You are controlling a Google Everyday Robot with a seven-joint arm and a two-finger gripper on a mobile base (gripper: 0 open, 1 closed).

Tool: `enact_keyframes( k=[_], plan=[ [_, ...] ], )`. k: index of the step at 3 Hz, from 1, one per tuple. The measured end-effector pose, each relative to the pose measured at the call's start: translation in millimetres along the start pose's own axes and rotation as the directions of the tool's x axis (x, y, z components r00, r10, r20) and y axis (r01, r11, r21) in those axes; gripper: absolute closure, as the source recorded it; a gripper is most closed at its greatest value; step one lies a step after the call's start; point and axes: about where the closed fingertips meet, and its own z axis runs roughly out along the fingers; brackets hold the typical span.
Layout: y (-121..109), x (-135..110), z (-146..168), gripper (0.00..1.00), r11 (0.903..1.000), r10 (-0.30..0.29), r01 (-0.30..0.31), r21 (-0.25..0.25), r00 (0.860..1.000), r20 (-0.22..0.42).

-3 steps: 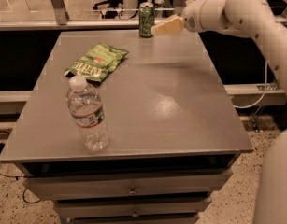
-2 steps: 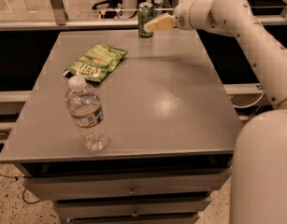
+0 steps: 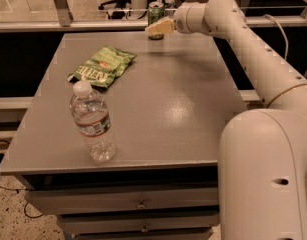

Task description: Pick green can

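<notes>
Green can (image 3: 155,11) stands upright at the worktop's (image 3: 183,109) far edge, with the gripper (image 3: 158,28) just in front of its lower part; I cannot tell whether that gripper is open or closed. The final reach looks to be the step in hand, and the next move calls for enclosing the can squarely, gripping it firmly, then lifting.

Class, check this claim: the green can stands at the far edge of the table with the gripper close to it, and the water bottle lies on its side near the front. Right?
Not quite. The camera view shows the water bottle standing upright near the front, not lying down. The rest holds: the green can stands at the table's far edge, the gripper close to it.
</notes>
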Motion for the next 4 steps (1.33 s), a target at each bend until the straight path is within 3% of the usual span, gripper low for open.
enact_keyframes(
  k=[3,4],
  plan=[
    [-2,2,42,0.0,0.9984,0.038,-0.039,0.04,0.999,0.02],
    [-2,1,51,0.16,0.9979,0.055,-0.056,0.032,0.998,0.016]
  ],
)
